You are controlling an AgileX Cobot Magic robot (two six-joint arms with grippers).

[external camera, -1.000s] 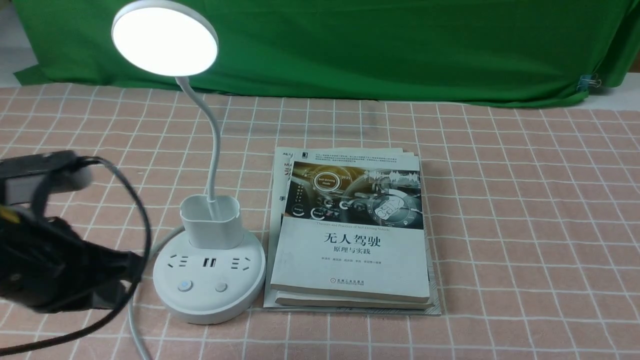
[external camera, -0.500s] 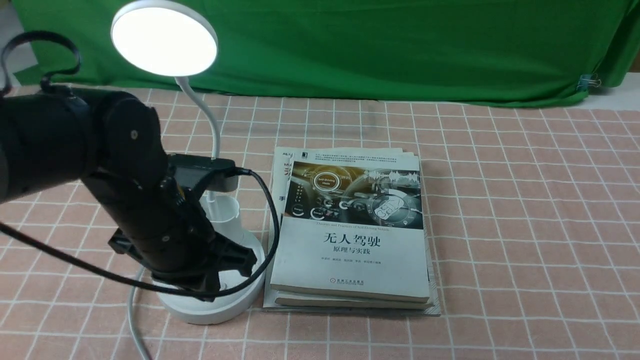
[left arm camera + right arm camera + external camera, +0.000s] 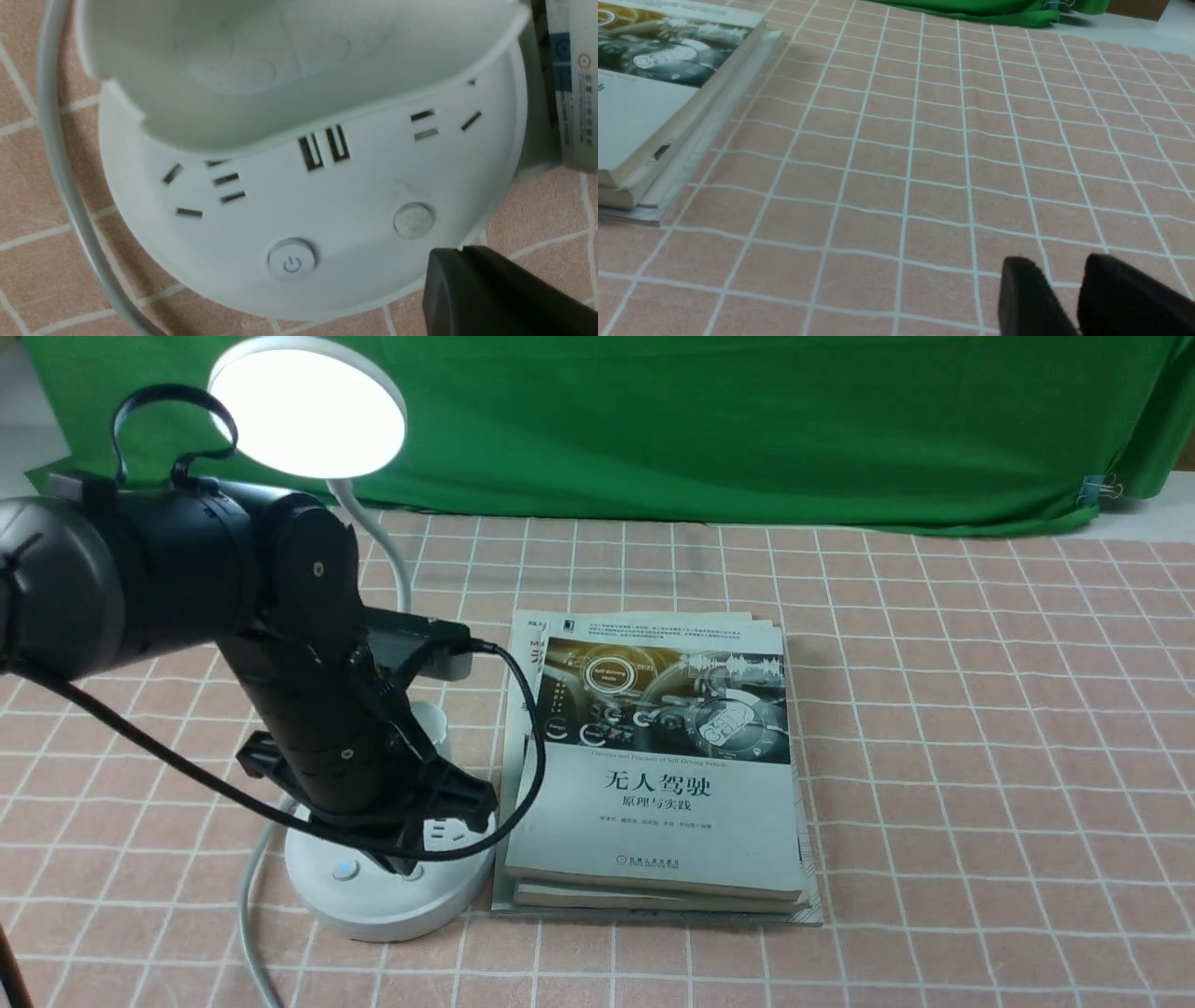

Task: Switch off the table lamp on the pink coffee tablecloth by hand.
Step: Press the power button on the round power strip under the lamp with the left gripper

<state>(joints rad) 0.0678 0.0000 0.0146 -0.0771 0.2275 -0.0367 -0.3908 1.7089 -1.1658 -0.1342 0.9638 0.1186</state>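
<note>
So the left gripper (image 3: pixel 401 866), shut and empty, just swung in over the lamp's base (image 3: pixel 392 917) near the tabletop's left edge, so pressing comes next imo.

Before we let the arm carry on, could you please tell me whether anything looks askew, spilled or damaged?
Nothing is visibly spilled or damaged. Only the books look slightly untidy: they are stacked with edges misaligned, lower ones poking out. The lamp stands upright beside them.
</note>
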